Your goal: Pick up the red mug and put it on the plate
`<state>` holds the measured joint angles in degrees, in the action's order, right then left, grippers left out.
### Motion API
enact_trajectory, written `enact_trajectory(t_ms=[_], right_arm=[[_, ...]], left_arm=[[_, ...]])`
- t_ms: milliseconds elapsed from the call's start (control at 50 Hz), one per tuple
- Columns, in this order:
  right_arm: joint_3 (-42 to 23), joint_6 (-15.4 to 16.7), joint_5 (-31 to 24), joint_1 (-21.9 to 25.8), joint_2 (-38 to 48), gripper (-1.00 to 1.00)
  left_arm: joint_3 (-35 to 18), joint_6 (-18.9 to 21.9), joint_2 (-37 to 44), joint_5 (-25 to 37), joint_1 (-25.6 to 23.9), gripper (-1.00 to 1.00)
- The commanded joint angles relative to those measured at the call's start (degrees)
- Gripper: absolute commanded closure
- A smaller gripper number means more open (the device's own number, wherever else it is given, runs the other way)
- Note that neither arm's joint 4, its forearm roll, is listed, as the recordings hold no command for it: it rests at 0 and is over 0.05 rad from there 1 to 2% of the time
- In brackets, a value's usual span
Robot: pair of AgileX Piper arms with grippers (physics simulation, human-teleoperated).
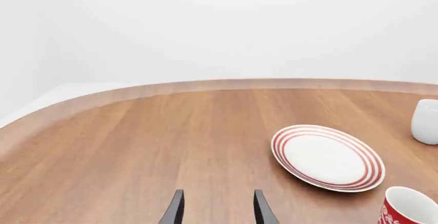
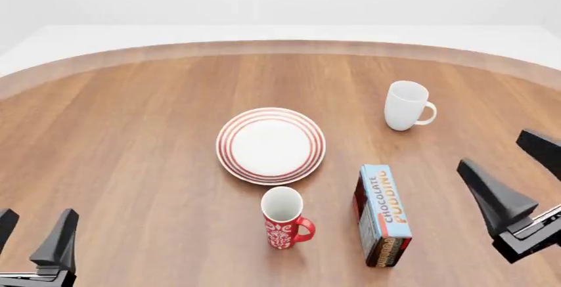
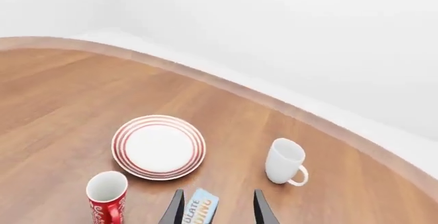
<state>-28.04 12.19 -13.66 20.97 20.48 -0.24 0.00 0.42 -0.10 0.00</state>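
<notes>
The red mug (image 2: 283,219) stands upright on the table just in front of the plate (image 2: 270,145), its handle pointing right; it also shows as the mug (image 3: 106,197) and the mug (image 1: 409,209). The plate (image 3: 159,147), white with red rings, lies empty in the middle of the table, seen too as the plate (image 1: 327,157). My left gripper (image 2: 33,231) is open at the near left, far from the mug. My right gripper (image 2: 508,169) is open at the near right, apart from everything. Nothing lies between the fingers (image 1: 176,208) or the fingers (image 3: 176,207).
A plain white mug (image 2: 406,106) stands at the back right of the plate. A chocolate pudding box (image 2: 382,213) stands on the table right of the red mug, between it and my right gripper. The table's curved far edge (image 2: 280,46) runs behind.
</notes>
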Motion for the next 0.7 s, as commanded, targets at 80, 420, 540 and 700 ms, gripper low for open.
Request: enact_trajectory(t_ms=[80, 420, 540, 700], right_arm=[[-7.3, 4.0, -2.8, 8.1, 12.4, -1.00], [-18.3, 4.3, -13.7, 12.0, 26.3, -1.00], [-19.9, 3.4, -15.8, 13.0, 30.0, -1.00], [-22.8, 3.2, -18.2, 13.5, 33.4, -1.00]], left_arm=[[0.0, 0.0, 0.0, 0.0, 0.0, -1.00], [0.0, 0.0, 0.0, 0.0, 0.0, -1.00], [0.0, 0.0, 0.0, 0.0, 0.0, -1.00], [0.0, 0.0, 0.0, 0.0, 0.0, -1.00]])
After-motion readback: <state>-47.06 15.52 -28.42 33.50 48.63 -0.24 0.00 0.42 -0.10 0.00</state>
